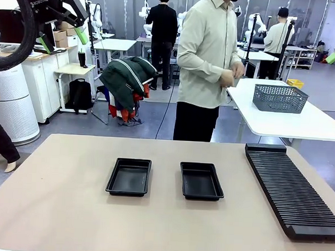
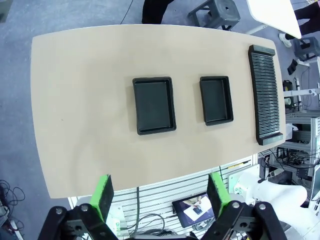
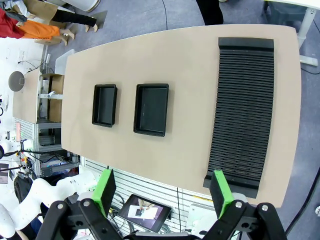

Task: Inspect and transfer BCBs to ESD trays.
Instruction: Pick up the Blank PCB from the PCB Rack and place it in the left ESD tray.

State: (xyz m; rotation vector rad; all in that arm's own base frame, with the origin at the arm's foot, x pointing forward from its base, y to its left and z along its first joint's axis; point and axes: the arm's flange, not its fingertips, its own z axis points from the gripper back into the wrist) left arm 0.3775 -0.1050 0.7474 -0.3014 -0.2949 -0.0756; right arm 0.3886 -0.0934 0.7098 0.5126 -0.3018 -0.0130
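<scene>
Now, you are looking at the left tray [image 1: 129, 176] and the right tray [image 1: 201, 181] lying side by side with a gap between them in the middle of the table [image 1: 53, 204]. Both are sitting flat and showing bare black floors. The rack [image 1: 292, 189] is lying along the table's right side, well apart from the right tray, its ribs running crosswise. Your left gripper [image 2: 160, 192] is hanging high over the table and looking down on both trays, its green pads standing wide apart and gripping nothing; in the front view it is showing tilted at the top left. Your right gripper [image 3: 163, 192] is hanging high too, looking down with the rack nearest to it, its pads spread wide and carrying nothing. At the far side the person [image 1: 206, 55] is standing turned toward the robot's right, keeping both hands [image 1: 234, 73] together at chest height; whether they are holding anything is too small to tell. Behind the person, a grey basket [image 1: 280, 98] is sitting on a white table [image 1: 301, 126].
</scene>
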